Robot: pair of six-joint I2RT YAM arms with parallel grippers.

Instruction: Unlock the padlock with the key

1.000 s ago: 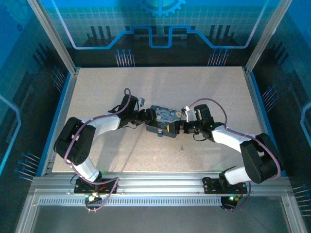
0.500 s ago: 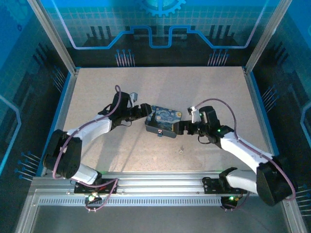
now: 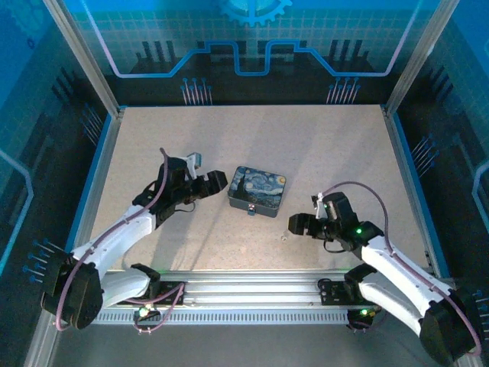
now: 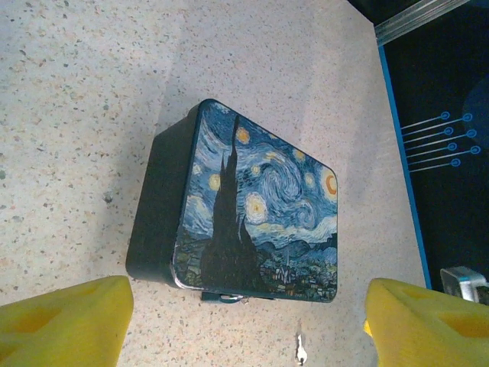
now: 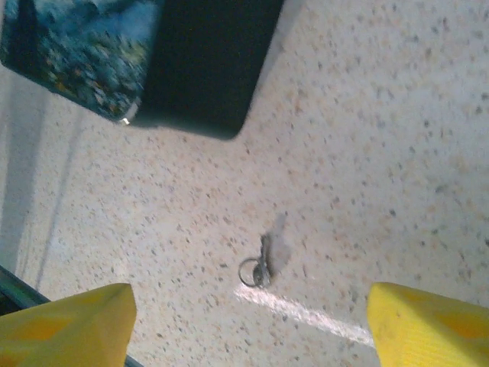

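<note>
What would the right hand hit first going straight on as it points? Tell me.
Most likely the key, lying on the table between the open fingers of the right hand; the painted tin box sits beyond. Depth is unclear, so bare table may come first.

A rectangular tin box [image 4: 260, 214] painted with blue-and-yellow swirls lies flat on the speckled beige bench [image 4: 92, 84]. A tiny silvery metal padlock [image 4: 225, 297] hangs at the box's near edge. Just beyond that edge, apart from the box, lies a tiny greyish metal key [image 4: 301, 351]. The left pincer [image 4: 244, 325] is spread wide, with one yellow fingertip [image 4: 65, 313] either side of the box's near edge, neither touching it.
</note>
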